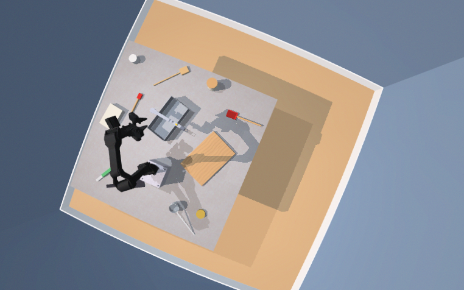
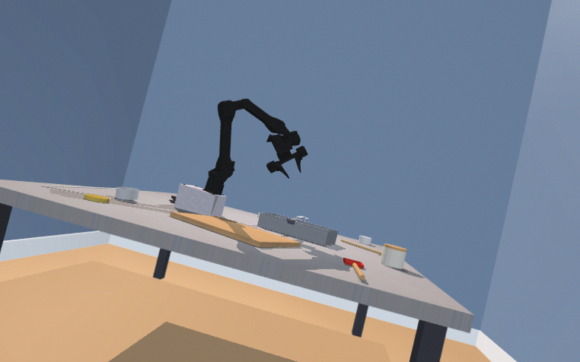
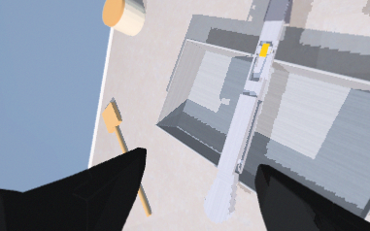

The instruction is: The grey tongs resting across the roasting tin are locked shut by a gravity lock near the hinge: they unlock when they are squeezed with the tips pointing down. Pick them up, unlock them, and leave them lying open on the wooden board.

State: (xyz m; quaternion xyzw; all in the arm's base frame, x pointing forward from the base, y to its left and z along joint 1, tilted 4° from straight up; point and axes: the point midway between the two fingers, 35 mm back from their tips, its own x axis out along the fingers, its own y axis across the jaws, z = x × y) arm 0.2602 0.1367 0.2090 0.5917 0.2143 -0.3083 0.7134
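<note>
The grey tongs (image 1: 163, 116) (image 2: 301, 217) (image 3: 239, 121) lie across the roasting tin (image 1: 159, 128) (image 2: 310, 231) (image 3: 305, 116), with both ends past its rims. Their arms lie close together, and a small yellow piece shows in a slot along them. My gripper (image 1: 146, 122) (image 2: 294, 174) (image 3: 201, 165) is open and empty, in the air well above the table, on the arm's side of the tin. In the wrist view the rounded near end of the tongs shows between and beyond the fingertips. The wooden board (image 1: 208, 173) (image 2: 202, 219) lies flat with nothing on it.
A cream block (image 1: 110, 111) is beside the arm. A red-headed tool (image 1: 139, 96) and a wooden spatula (image 1: 184, 70) (image 3: 112, 116) lie near the tin. A wooden-lidded jar (image 1: 212, 83) (image 2: 393, 256) and a red brush-like tool (image 1: 231, 114) (image 2: 353, 262) are farther out.
</note>
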